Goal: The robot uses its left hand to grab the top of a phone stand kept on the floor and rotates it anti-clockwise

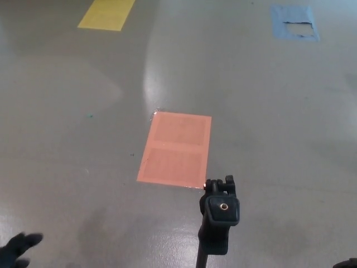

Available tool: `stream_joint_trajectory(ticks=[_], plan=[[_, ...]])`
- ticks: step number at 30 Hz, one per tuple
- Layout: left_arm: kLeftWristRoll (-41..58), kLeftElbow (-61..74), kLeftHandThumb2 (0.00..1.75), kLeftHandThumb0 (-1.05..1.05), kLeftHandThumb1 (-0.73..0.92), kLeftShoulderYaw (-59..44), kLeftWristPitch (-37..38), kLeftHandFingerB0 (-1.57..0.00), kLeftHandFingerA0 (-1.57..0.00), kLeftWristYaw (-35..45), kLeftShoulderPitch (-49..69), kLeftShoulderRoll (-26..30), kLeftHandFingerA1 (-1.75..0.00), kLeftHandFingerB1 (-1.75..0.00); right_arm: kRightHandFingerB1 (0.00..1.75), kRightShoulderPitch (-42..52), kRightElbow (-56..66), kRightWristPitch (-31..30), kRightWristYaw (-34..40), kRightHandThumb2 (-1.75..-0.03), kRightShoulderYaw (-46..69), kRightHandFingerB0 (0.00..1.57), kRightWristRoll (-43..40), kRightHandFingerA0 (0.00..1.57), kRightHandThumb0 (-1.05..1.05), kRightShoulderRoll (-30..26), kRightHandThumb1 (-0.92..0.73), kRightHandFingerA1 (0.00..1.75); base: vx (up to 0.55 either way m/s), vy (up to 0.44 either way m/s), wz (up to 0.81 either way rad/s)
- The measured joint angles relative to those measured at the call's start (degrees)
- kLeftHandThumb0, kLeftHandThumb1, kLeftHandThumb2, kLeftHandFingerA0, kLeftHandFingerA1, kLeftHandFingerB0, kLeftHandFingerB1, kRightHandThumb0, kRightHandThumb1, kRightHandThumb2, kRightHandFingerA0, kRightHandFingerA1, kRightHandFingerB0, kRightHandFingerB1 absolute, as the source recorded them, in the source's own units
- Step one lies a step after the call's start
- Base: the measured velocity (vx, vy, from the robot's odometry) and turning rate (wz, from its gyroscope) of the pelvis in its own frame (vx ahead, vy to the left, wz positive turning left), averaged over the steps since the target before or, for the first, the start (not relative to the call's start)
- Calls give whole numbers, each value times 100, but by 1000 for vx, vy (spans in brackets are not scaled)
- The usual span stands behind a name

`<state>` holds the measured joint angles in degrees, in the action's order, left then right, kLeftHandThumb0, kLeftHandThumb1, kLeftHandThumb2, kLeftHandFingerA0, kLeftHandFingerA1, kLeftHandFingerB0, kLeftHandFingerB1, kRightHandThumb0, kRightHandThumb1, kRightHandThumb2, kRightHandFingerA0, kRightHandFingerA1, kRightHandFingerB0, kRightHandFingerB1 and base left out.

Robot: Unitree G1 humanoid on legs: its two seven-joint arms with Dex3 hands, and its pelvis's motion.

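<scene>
A black phone stand [220, 220] rises from the bottom edge of the head view, just right of centre, its square top plate facing up. Your left hand [18, 248] shows only as dark fingertips at the lower left corner, well apart from the stand; it is open wide. Bring it across and settle over the top plate before you twist (grip the head, not the pole). The grey floor [83, 167] between them is bare. An orange rectangle [175, 149] lies just behind the stand.
</scene>
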<state>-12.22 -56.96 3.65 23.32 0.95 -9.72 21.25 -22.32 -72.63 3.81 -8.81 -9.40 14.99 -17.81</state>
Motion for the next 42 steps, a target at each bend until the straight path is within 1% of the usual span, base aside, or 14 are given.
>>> stream_joint_trajectory(ticks=[2,6,14,15,16,17,22,23,34,35,36,37,41,42], plan=[[2,484,71,-47,49,23,58,-9,-24,16,130,-50,-43,-35,41,-1,1,5,0,-88,-2,20,14,48,-58,1,-66,52,0,0,0],[3,1323,69,-49,46,59,102,-14,-23,57,342,-115,-42,-38,41,-2,2,9,0,-88,-3,20,28,49,-58,3,-66,52,0,0,0],[27,2797,72,-56,45,165,106,-14,-24,144,615,-144,-41,-39,41,-24,7,15,0,-87,-2,19,30,48,-57,7,-66,52,0,0,0],[31,3010,71,-55,44,183,106,-13,-22,159,647,-145,-40,-39,29,-31,7,15,0,-63,-2,23,30,54,-50,7,-78,39,0,0,0],[36,3190,71,-55,44,195,106,-13,-22,169,671,-145,-40,-39,29,-38,8,17,-1,-63,-2,23,30,54,-50,8,-78,39,0,0,0],[45,3469,71,-55,45,218,104,-12,-21,185,709,-145,-40,-39,41,-53,9,20,-1,-87,-2,19,29,48,-57,8,-66,52,0,0,0],[77,4228,70,-56,44,268,85,-11,-20,249,799,-143,-40,-39,41,-103,13,24,-1,-88,-2,19,31,48,-58,9,-66,52,0,0,0],[87,4417,71,-57,45,279,83,-10,-20,265,823,-143,-40,-39,29,-111,13,24,-1,-63,-2,22,30,52,-50,9,-78,39,0,0,0],[232,6299,71,-62,44,401,45,-6,-19,464,1032,-67,-41,-36,28,-329,15,25,-8,-63,-2,21,30,51,-51,9,-78,40,0,0,0],[241,6447,88,-33,31,409,45,-7,0,482,1050,-53,-48,-54,28,-345,14,25,-8,-63,-2,20,30,49,-51,9,-79,39,0,0,0],[261,6724,88,-33,31,425,44,-7,0,519,1079,-25,-48,-54,28,-376,14,25,-11,-63,-2,20,30,49,-51,9,-79,39,0,0,0],[275,6862,73,-62,41,433,44,0,-11,541,1095,-5,-43,-31,28,-396,14,25,-12,-63,-2,20,30,47,-51,9,-78,40,0,0,0],[339,7617,73,-59,39,453,45,0,-9,661,1205,164,-41,-29,29,-490,13,25,-37,-63,-1,20,30,53,-51,9,-77,41,0,0,0],[346,7775,72,-57,37,453,44,0,-8,686,1232,190,-40,-29,43,-502,13,25,-49,-101,-1,4,30,45,-38,9,-56,61,0,0,0]])
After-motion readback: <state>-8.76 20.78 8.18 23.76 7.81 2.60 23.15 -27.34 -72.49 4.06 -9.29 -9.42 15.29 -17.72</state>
